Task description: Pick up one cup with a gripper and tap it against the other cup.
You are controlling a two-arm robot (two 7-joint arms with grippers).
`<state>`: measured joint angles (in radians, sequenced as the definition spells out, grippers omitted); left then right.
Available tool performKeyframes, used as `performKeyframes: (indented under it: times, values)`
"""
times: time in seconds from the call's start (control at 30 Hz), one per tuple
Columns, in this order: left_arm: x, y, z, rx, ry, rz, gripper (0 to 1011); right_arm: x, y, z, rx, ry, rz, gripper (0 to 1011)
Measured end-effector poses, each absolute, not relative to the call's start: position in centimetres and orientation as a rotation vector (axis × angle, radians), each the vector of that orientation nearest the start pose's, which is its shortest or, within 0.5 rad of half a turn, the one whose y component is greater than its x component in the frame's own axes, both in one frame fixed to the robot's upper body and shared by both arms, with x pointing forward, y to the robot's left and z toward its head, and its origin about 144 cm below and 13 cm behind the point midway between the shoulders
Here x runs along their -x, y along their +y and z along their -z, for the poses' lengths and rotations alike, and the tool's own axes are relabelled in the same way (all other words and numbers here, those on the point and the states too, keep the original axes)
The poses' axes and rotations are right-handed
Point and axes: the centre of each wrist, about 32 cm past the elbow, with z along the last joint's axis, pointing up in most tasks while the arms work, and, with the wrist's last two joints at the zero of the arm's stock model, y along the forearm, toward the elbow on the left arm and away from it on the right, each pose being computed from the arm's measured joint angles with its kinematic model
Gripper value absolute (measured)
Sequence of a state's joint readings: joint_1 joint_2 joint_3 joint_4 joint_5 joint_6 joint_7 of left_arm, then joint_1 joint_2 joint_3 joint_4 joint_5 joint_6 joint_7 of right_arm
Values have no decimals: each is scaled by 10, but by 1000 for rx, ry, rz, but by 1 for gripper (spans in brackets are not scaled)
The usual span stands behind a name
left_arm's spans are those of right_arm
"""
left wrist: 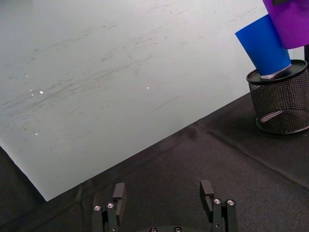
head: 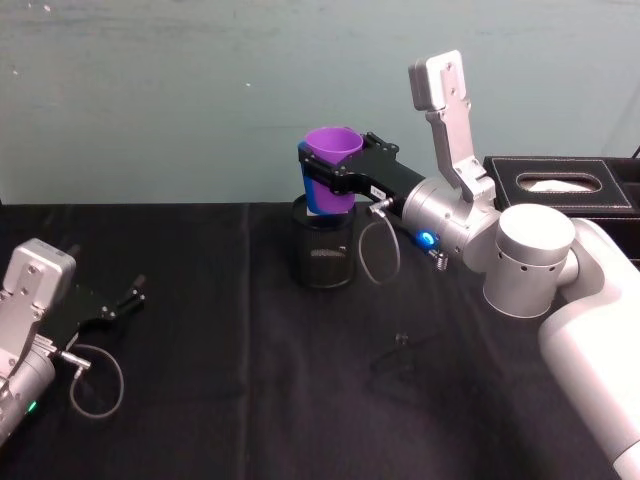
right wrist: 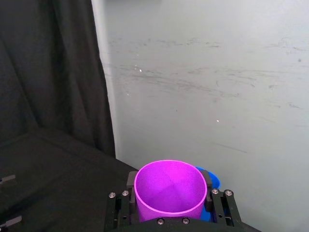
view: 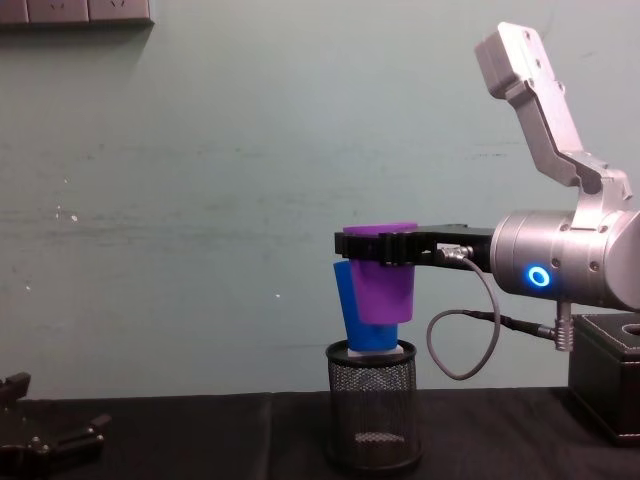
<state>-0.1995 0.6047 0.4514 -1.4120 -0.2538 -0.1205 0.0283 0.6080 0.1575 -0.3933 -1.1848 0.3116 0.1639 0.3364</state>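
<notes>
The fingers (left wrist: 119,193) of the left gripper (head: 133,292) stand spread and empty, low over the black table (head: 220,400) at your left. Toward the centre, the blue cup (view: 348,310) stands on the black mesh pen holder (view: 372,425). The right gripper (view: 378,246) pinches the purple cup (right wrist: 170,191) just below its rim, upright and airborne beside the blue cup. Whether they touch or sit just apart cannot be told. Treat this as the tap step. Next, apply only a short sideways nudge, because the perched blue cup may tip.
</notes>
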Motion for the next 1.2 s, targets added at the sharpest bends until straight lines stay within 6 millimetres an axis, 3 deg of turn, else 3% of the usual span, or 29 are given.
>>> performKeyframes:
  times: [1.2]
  values:
    - [-489,310,-1140,-304,-285,-1248,1000,-606,-179,-1245,45,-7,940,762]
